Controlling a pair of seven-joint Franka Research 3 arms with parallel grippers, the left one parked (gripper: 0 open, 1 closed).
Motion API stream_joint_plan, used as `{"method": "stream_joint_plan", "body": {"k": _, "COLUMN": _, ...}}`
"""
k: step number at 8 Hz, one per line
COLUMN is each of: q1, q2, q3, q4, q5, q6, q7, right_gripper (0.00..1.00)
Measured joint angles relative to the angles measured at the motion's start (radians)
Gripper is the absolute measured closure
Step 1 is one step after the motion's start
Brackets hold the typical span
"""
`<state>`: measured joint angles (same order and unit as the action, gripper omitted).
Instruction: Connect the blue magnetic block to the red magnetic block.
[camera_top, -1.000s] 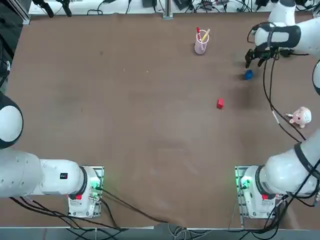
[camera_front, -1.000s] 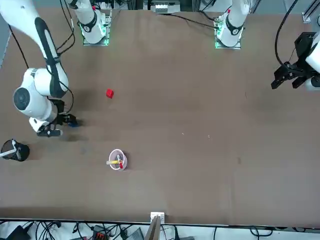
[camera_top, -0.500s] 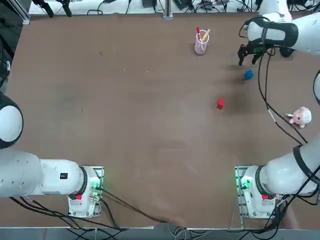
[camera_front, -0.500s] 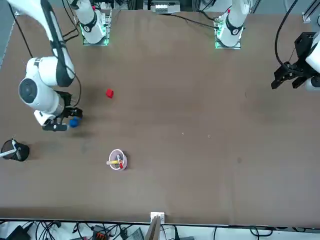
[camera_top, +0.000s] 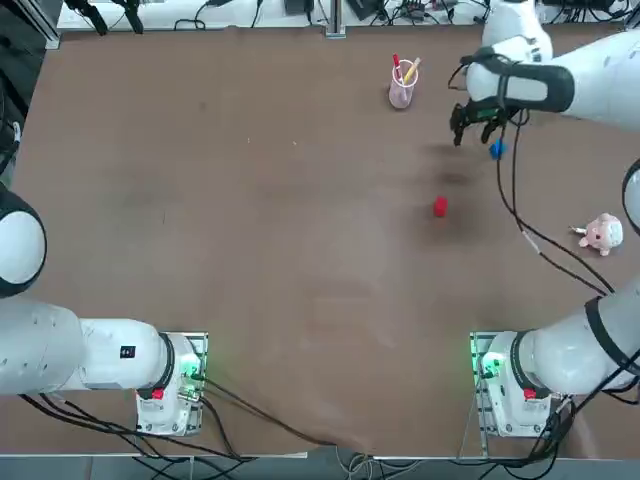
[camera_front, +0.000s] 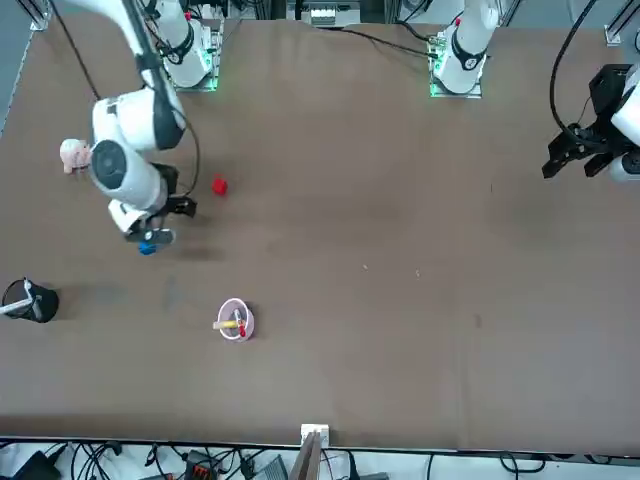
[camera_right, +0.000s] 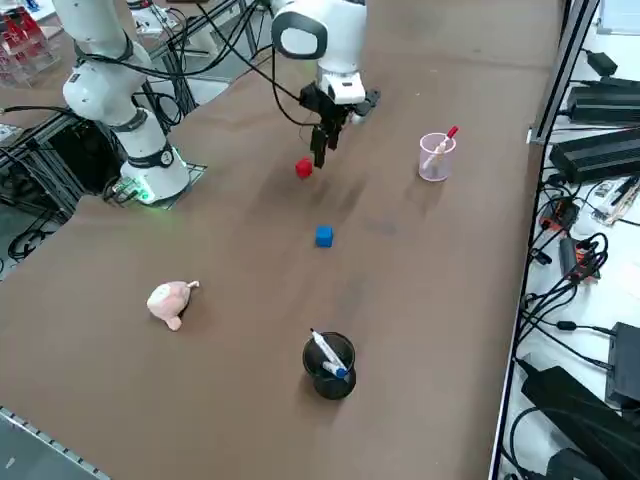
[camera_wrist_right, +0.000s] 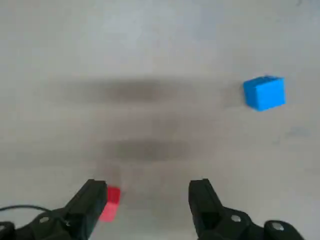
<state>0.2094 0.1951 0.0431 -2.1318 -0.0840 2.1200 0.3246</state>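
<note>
The blue magnetic block lies on the brown table, with the red magnetic block a short way nearer the robot and to its left. My right gripper hovers above the table just left of the blue block, open and holding nothing. In the right wrist view the gripper shows open fingers, with the red block beside one finger and the blue block off to the side, farther away. From the right side, the gripper hangs next to the red block, and the blue block lies apart.
A pink cup with a red and a yellow pen stands at the far side. A pink plush toy lies near the right edge. A black cup with pens stands beyond the blue block.
My right gripper has swung left across the top view, from the right of the blue block to its left, staying open. Neither block has moved.
</note>
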Motion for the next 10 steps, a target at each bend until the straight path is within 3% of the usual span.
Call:
{"method": "stream_joint_plan", "body": {"k": 4, "q1": 0.117, "q2": -0.022, "q3": 0.001, "q4": -0.094, "q5": 0.029, "q6": 0.08, "q7": 0.175, "right_gripper": 0.0}}
{"method": "stream_joint_plan", "body": {"k": 6, "q1": 0.161, "q2": -0.028, "q3": 0.001, "q4": -0.162, "q5": 0.03, "q6": 0.178, "q7": 0.297, "right_gripper": 0.0}}
{"method": "stream_joint_plan", "body": {"k": 10, "q1": 0.174, "q2": -0.062, "q3": 0.0, "q4": -0.281, "q5": 0.031, "q6": 0.262, "q7": 0.447, "right_gripper": 0.0}}
